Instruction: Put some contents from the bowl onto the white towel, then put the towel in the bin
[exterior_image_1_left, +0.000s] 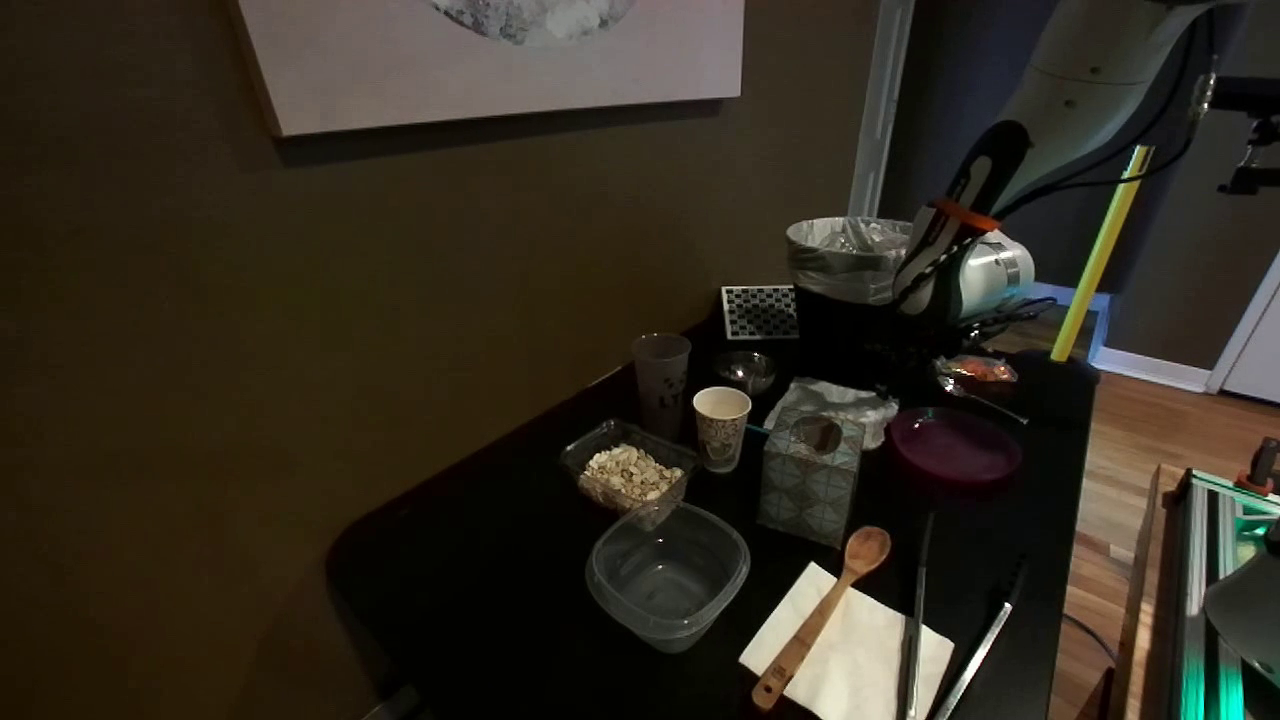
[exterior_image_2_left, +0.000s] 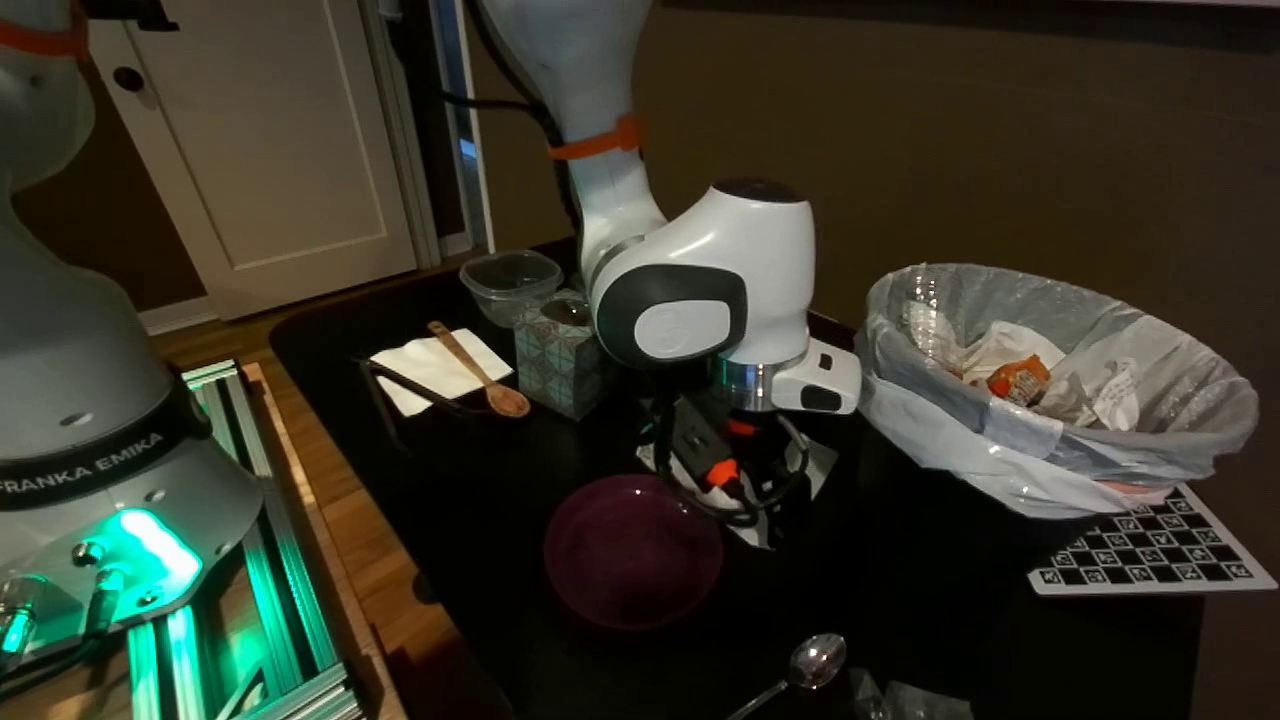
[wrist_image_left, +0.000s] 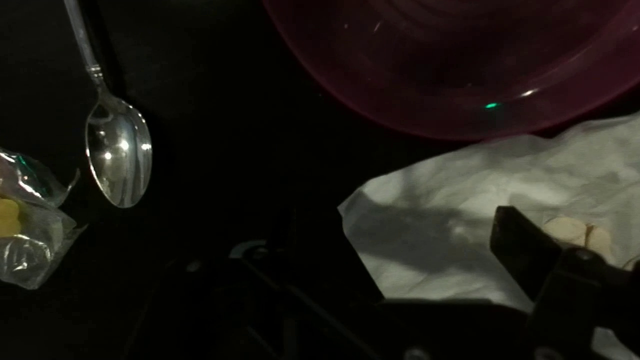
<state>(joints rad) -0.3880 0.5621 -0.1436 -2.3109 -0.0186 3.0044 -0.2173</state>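
A clear squarish dish, the bowl (exterior_image_1_left: 600, 440), holds tan flakes and stands near the wall in an exterior view. The crumpled white towel (exterior_image_1_left: 820, 398) lies behind the patterned box. A few pale flakes (wrist_image_left: 565, 231) rest on the towel (wrist_image_left: 425, 185) in the wrist view. Over its near corner my gripper (wrist_image_left: 395, 220) stands open, with no thing held between its fingers; the dark left finger barely shows against the black table. In an exterior view the arm hides much of the towel (exterior_image_2_left: 752, 532). The bin (exterior_image_2_left: 950, 465), lined with a pale bag, has rubbish inside.
A maroon dish (wrist_image_left: 425, 112) borders the towel. Beside the bowl are a paper cup (exterior_image_1_left: 722, 430) and a clear tub (exterior_image_1_left: 735, 560). The patterned box (exterior_image_1_left: 808, 495) stands before the towel. A metal spoon (wrist_image_left: 119, 150) and a plastic packet (wrist_image_left: 35, 245) lie left in the wrist view.
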